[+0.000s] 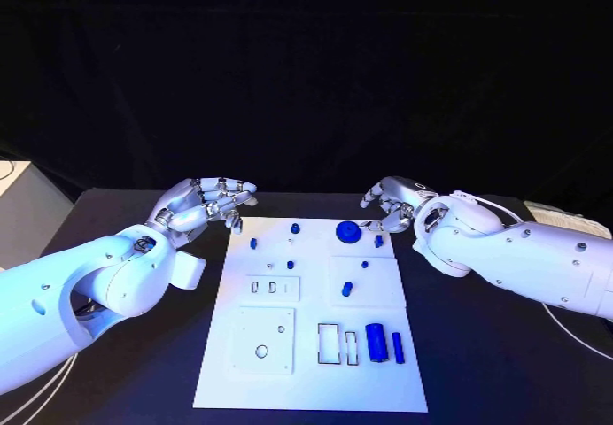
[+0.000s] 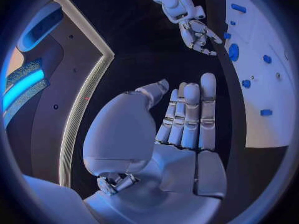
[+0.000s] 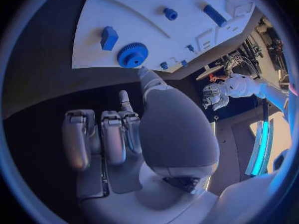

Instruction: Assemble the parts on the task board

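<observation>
Hands hover at the two far corners of the task board [image 1: 313,372], neither one touching it or any part. The left hand [image 1: 205,205] sits just off the board's far left corner, holding nothing; in its wrist view the fingers [image 2: 192,115] stand straight and side by side with the thumb set apart from them. The right hand [image 1: 392,202] hangs just beyond the far right corner, also holding nothing; its wrist view shows the fingers [image 3: 112,137] bent in toward the palm (though not clenched) and the thumb reaching out toward the board.

On the white board, which lies in the middle of the black table [image 1: 498,354], the blue parts are spread out. A round toothed gear [image 1: 347,232] lies near the far edge, close to the right hand, with a small blue block [image 1: 378,240] just beside it. Two small pegs [image 1: 295,228] stand further left along that far edge. A short peg [image 1: 347,288] stands on the raised square plate at mid-board. Near the front right, a thick blue cylinder [image 1: 376,342] and a thinner blue bar [image 1: 398,347] lie side by side, just next to two empty rectangular slots [image 1: 329,343].
</observation>
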{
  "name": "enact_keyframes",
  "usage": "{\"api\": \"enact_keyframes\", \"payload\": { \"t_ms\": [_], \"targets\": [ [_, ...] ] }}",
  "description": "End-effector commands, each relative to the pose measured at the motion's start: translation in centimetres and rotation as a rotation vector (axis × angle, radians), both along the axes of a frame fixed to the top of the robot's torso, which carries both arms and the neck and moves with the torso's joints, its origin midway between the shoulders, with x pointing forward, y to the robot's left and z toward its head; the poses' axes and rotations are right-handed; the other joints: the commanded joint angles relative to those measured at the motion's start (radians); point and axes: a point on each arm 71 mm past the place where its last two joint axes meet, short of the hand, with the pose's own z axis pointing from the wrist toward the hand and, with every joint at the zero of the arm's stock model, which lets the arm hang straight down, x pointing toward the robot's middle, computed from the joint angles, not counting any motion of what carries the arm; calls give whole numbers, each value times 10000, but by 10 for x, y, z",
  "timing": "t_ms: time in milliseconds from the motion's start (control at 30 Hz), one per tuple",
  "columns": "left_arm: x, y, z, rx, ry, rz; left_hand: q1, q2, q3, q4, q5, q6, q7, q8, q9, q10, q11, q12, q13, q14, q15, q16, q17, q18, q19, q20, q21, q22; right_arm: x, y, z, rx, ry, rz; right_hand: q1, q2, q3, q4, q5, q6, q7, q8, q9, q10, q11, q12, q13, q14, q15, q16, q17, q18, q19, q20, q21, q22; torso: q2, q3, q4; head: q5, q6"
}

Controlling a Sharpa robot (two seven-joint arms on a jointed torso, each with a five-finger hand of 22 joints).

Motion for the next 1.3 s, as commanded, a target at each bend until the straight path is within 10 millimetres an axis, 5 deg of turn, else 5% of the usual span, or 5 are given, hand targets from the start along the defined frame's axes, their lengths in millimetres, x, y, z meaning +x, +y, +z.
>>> {"api": "enact_keyframes", "payload": {
  "t_ms": [33,467,867,1300],
  "targets": [
    [-1,-3,1,-65,-66,-217,-4,3,20,-23,-8,-78,13,33,15,-70,-26,49,16,-18,11,24,9,74,-78,18,40,16,3,1,-6,-163,795,-344,120,-18,-108,144,-97,-132,27,65,4,1042,121,34,2627,1020,99,46,2518,-197,765,110,100,1938,7,-16,4,9,-25],
    [-1,-3,1,-60,-55,-232,10,6,28,-32,-6,-85,13,41,18,-78,-27,59,19,-13,10,33,11,75,-83,19,51,21,9,19,-14,-199,1024,-491,231,62,-210,332,68,-235,66,67,0,1042,161,34,2627,1032,139,63,2569,-243,839,154,252,2135,33,-36,66,14,-106],
    [-1,-2,1,-36,-61,-217,10,6,28,-32,-6,-85,13,41,18,-78,-27,59,19,-13,10,33,11,75,-83,19,51,21,8,27,-21,-239,1237,-337,303,178,-143,340,65,-74,34,192,45,1042,141,34,2627,1042,135,75,2611,-265,874,163,324,2228,31,-20,11,94,-178],
    [-1,-2,1,-21,-61,-218,10,6,28,-32,-6,-85,13,41,18,-78,-27,59,19,-13,10,33,11,75,-83,19,51,21,9,29,-26,-393,1404,-313,352,231,-80,328,89,13,12,256,67,1042,122,34,2627,1045,121,80,2625,-280,899,158,371,2289,31,-23,39,101,-211]
  ]
}}
